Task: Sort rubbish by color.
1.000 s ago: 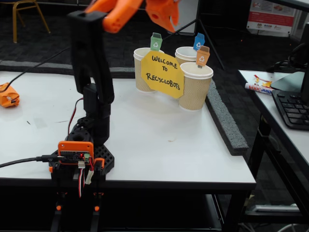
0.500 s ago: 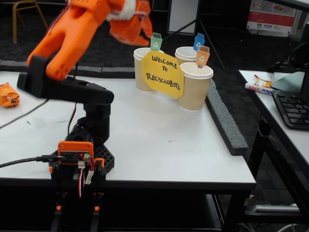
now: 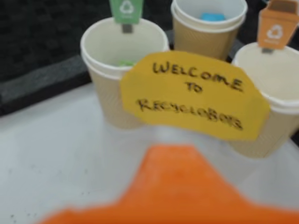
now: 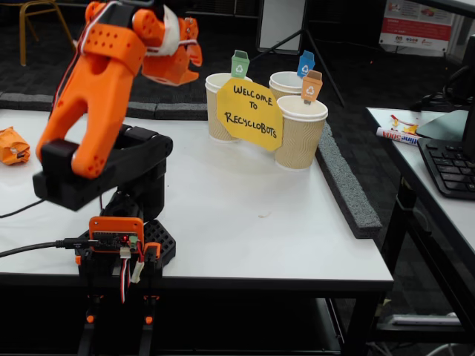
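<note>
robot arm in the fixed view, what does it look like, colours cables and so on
The arm has bright orange plastic shells over black joint sections and a black base. The upper shell has rows of small holes. A white band wraps the wrist near the gripper. An orange-framed circuit board sits in front, with red, black and white wires and a black cable leading off left.

The arm (image 4: 96, 96) is bright orange with black lower segments, on a white table (image 4: 245, 222). Three ribbed tan paper cups (image 4: 300, 133) with white insides stand behind a yellow sign (image 3: 194, 95) lettered in black; their clipped tags are green (image 3: 126, 9), blue (image 4: 306, 64) and orange (image 3: 276, 25), each with a white recycling mark. A light blue wad (image 3: 212, 17) shows in the back cup, a green wad (image 3: 125, 62) in the left one, and an orange wad (image 4: 13, 145) lies at the table's left edge.
</note>
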Controlling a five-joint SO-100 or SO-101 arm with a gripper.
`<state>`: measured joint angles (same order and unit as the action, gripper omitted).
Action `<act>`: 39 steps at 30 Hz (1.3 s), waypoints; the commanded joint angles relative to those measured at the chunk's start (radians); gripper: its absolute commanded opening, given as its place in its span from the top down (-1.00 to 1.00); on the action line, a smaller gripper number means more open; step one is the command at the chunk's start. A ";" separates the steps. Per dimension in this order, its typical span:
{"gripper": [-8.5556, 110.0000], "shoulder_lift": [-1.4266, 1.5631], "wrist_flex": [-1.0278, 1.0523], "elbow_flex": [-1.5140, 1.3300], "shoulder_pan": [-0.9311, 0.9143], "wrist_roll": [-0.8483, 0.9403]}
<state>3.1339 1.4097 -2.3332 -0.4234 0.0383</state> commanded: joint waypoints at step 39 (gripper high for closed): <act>0.85 0.087 -0.055 -0.089 0.910 0.020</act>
<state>3.2168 1.3883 -2.4482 0.3896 0.0383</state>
